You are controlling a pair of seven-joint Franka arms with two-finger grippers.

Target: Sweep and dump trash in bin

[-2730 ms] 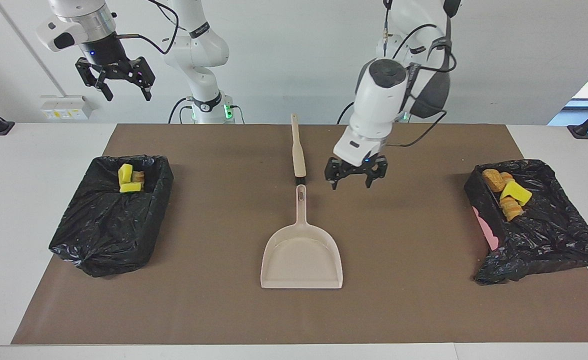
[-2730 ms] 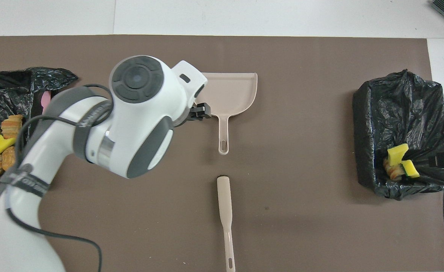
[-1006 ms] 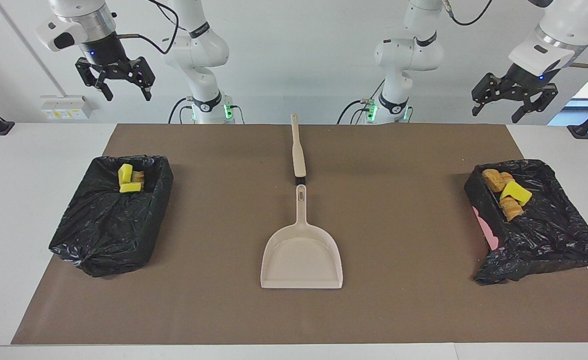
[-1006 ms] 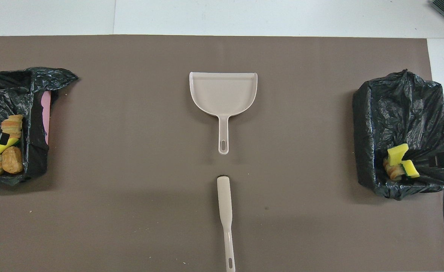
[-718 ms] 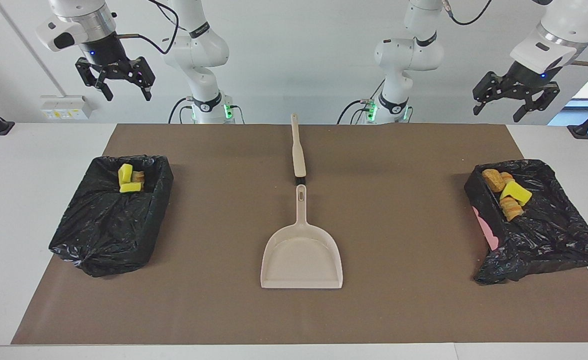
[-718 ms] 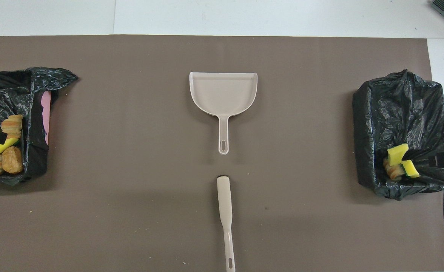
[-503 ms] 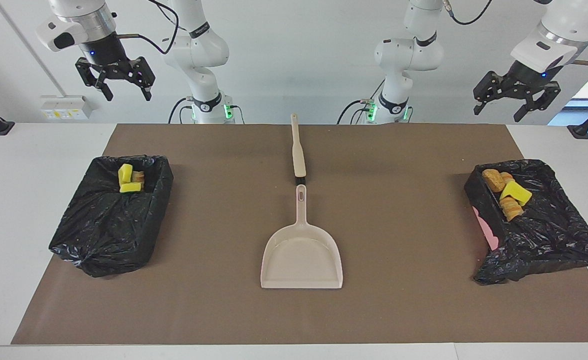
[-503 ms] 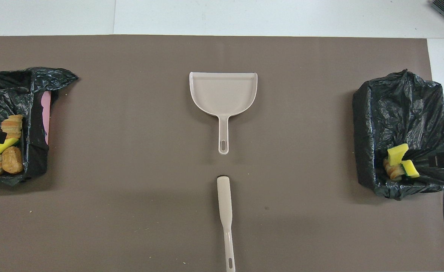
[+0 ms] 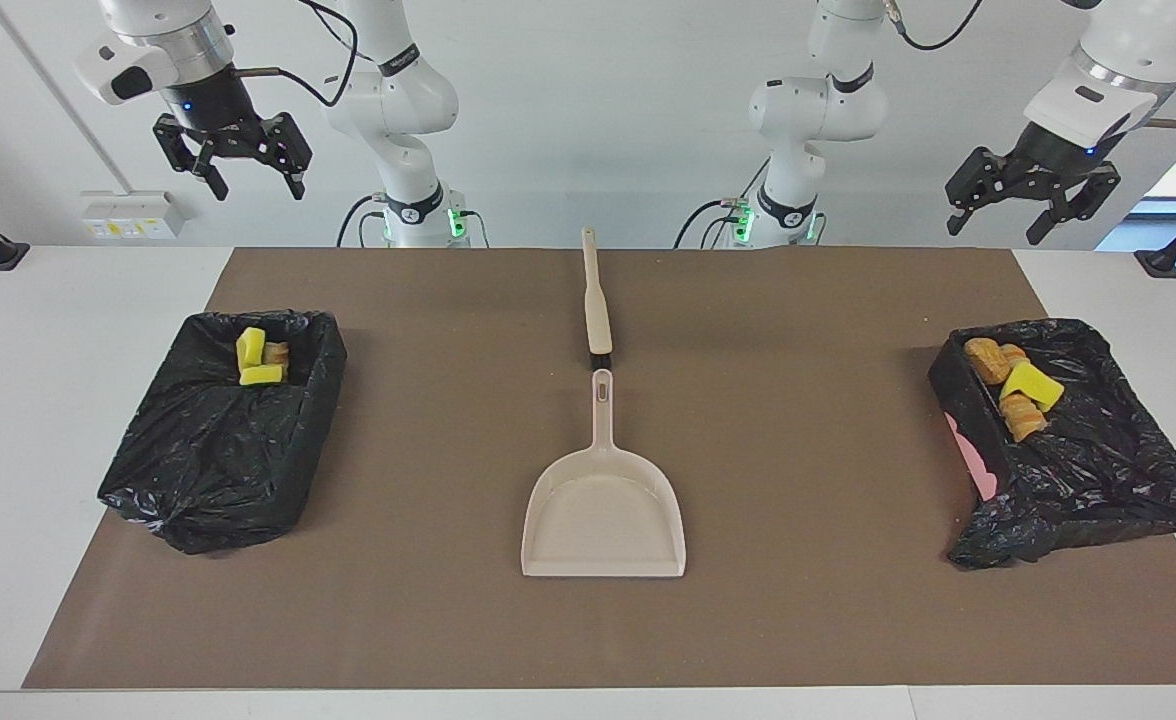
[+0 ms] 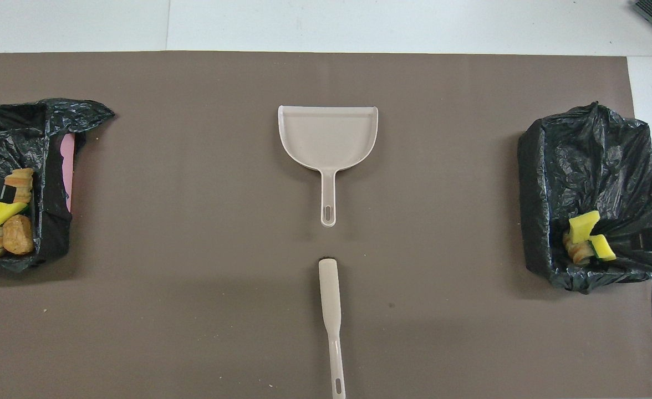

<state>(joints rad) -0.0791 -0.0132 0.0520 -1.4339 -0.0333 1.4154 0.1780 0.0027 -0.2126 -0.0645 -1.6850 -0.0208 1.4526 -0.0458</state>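
The trash lies in two bins lined with black bags. Yellow wedges and a brown lump sit in the bin at the right arm's end. Several yellow and brown pieces sit in the bin at the left arm's end. My right gripper hangs open and empty, high over its end of the table. Raised over the other end, my left gripper is open and empty too.
A beige dustpan lies flat mid-mat, handle toward the robots. The beige brush lies in line with it, nearer to the robots. A pink bin wall shows under the bag at the left arm's end.
The left arm has pulled away from beside the dustpan handle and risen over its own end of the table; in the last second it only shifts slightly. The right arm waits unmoved.
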